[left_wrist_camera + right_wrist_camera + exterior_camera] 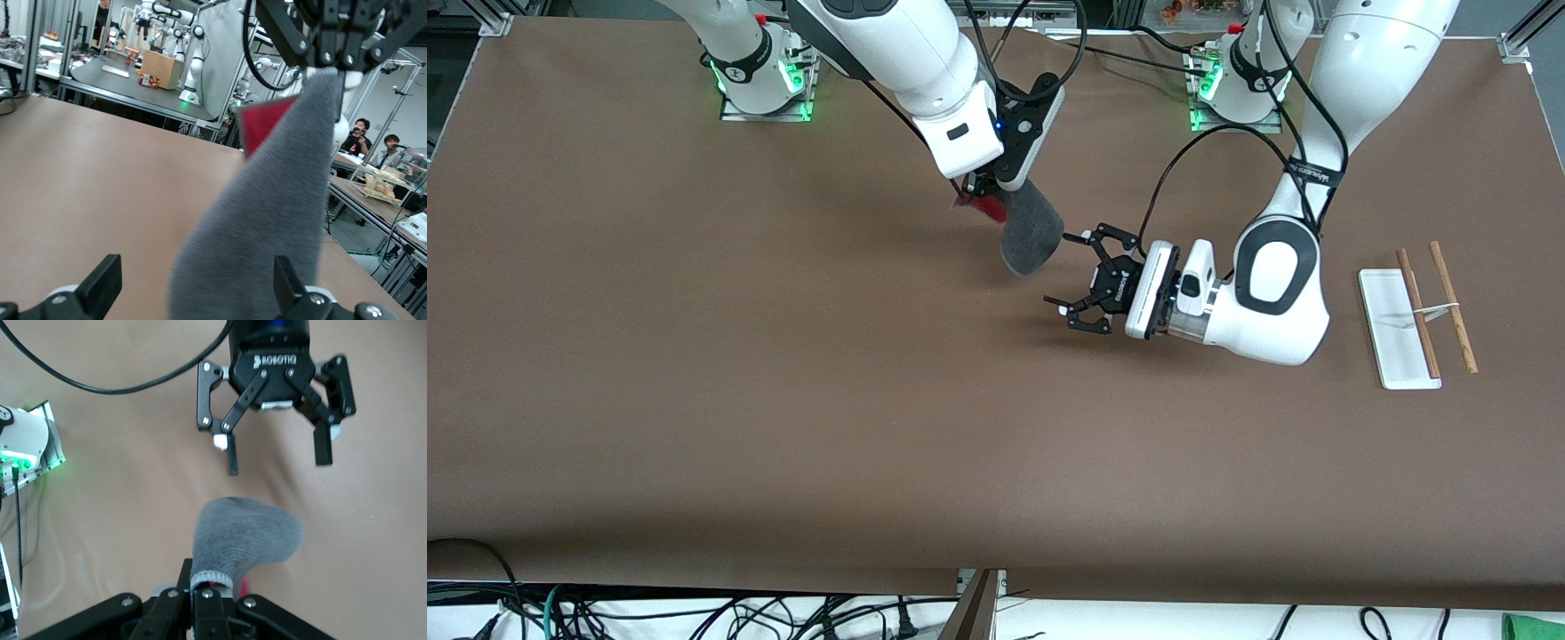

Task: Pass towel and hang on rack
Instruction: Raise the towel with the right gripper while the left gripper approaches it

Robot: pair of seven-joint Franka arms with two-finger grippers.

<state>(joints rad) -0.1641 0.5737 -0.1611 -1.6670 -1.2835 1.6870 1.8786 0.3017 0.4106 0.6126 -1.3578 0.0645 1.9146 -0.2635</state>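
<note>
Rack (1401, 331) sits untouched while my left gripper (1074, 281) gapes beside the towel (1030, 233) pinched hanging in my right gripper (980, 189).

- Even, bright overhead light; desk (694, 400) matte, no glare.
- Soft shadows under arms.
- Left wrist view: towel (267, 220) close, slightly blurred.
- Green base LEDs glow.
</note>
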